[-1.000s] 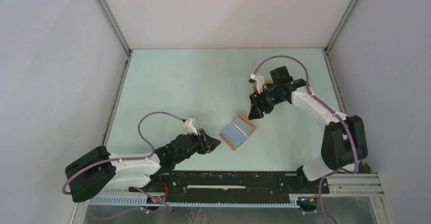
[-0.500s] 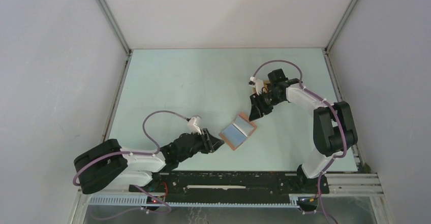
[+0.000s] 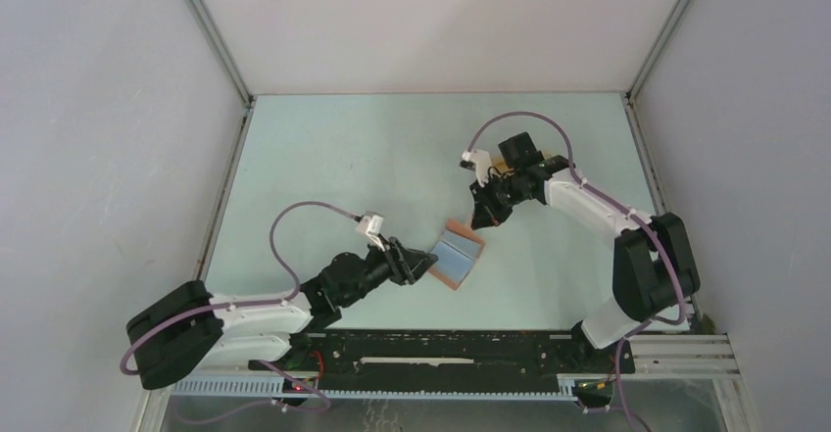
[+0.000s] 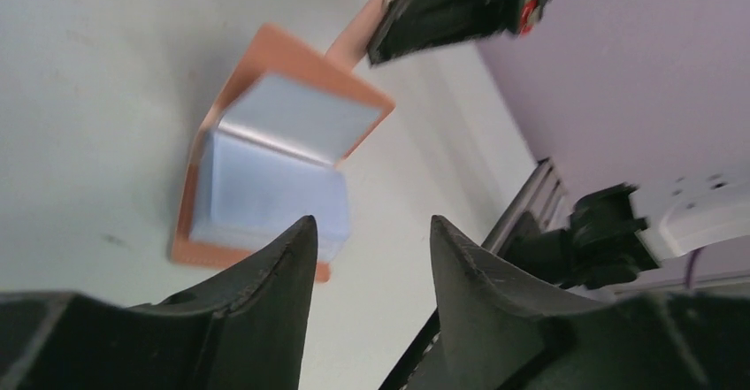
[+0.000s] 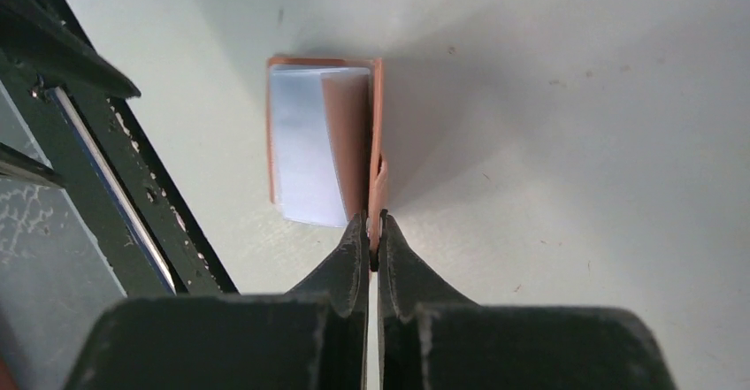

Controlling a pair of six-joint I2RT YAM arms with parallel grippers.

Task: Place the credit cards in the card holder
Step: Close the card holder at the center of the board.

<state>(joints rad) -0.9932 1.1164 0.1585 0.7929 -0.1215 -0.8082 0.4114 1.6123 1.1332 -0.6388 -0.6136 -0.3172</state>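
Observation:
The card holder [image 3: 457, 256] lies open in the middle of the table, reddish-brown outside and pale blue-grey inside [image 4: 274, 169]. My right gripper [image 3: 477, 222] is at its far edge, shut on the upright leather flap [image 5: 378, 187], which is pinched between the fingertips [image 5: 374, 222]. My left gripper [image 3: 428, 259] stands open just near-left of the holder, jaws apart with nothing between them [image 4: 370, 222]. Its left fingertip [image 4: 296, 240] overlaps the holder's near corner in the left wrist view. The credit cards are out of view.
A small tan object [image 3: 502, 164] peeks out behind the right wrist at the back. The black rail [image 3: 441, 346] with the arm bases runs along the near edge. Grey walls and metal posts enclose the table on three sides.
My right gripper shut on the holder's flap. My left gripper moved forward and right, up to the holder's near side.

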